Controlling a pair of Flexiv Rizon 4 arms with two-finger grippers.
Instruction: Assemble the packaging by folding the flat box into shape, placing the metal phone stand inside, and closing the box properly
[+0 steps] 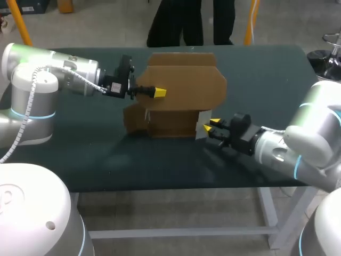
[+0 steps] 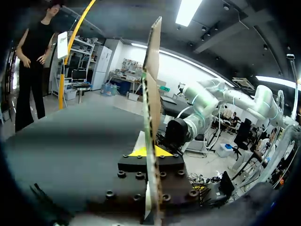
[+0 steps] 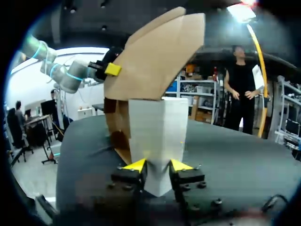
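A brown cardboard box (image 1: 184, 88) stands half-folded in the middle of the dark table, its wide lid flap raised. My left gripper (image 1: 159, 92) is shut on that flap's left edge. In the left wrist view the flap (image 2: 151, 94) runs edge-on through the left gripper (image 2: 150, 151). My right gripper (image 1: 212, 126) is at the box's lower right corner, part open around a white-faced side flap (image 3: 157, 136). That flap's lower corner sits in the right gripper (image 3: 157, 165). Above it rises the brown lid (image 3: 155, 56), with my left gripper (image 3: 113, 69) on it. No phone stand shows.
The dark table (image 1: 266, 80) has bare surface to the right of the box and along the front edge. My right arm (image 2: 188, 127) shows beyond the flap in the left wrist view.
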